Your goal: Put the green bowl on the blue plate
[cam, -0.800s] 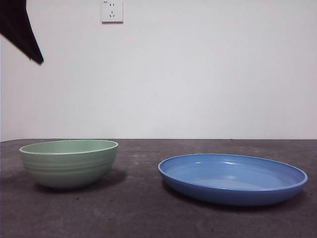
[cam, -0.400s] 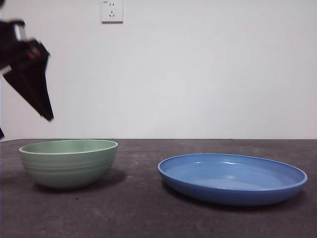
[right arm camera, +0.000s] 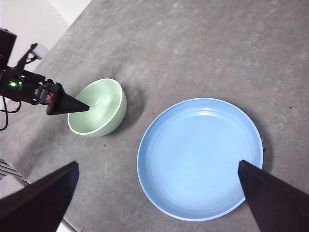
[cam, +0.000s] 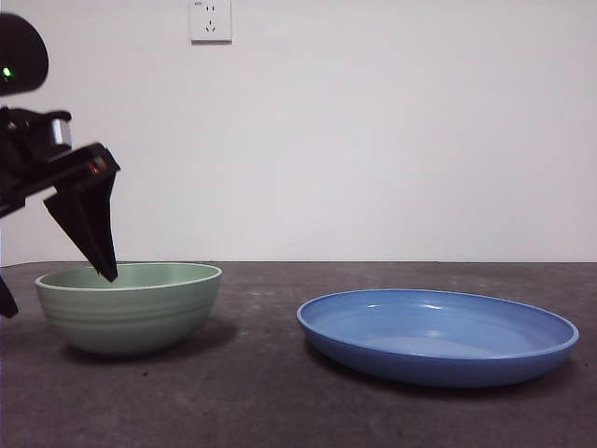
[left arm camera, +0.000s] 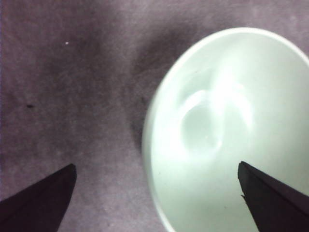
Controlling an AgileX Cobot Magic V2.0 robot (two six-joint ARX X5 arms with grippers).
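Note:
The green bowl [cam: 131, 308] stands upright on the table at the left, and the blue plate [cam: 438, 336] lies to its right, apart from it. My left gripper [cam: 58, 294] is open and straddles the bowl's left rim. One finger [cam: 93, 233] points down into the bowl, while the other is at the picture's left edge outside the bowl. In the left wrist view the bowl [left arm camera: 227, 135] shows its empty inside between the open left gripper [left arm camera: 157, 203]. My right gripper [right arm camera: 157, 203] hangs open high above the bowl [right arm camera: 99, 108] and the plate [right arm camera: 200, 157], holding nothing.
The dark grey table [cam: 270, 401] runs back to a white wall with a socket [cam: 211, 21]. The right wrist view shows the table's edge [right arm camera: 72, 26] beyond the bowl and the left arm's body [right arm camera: 21, 84] beside it.
The left gripper has come down from the top left corner to the bowl's rim. Bowl and plate have not moved.

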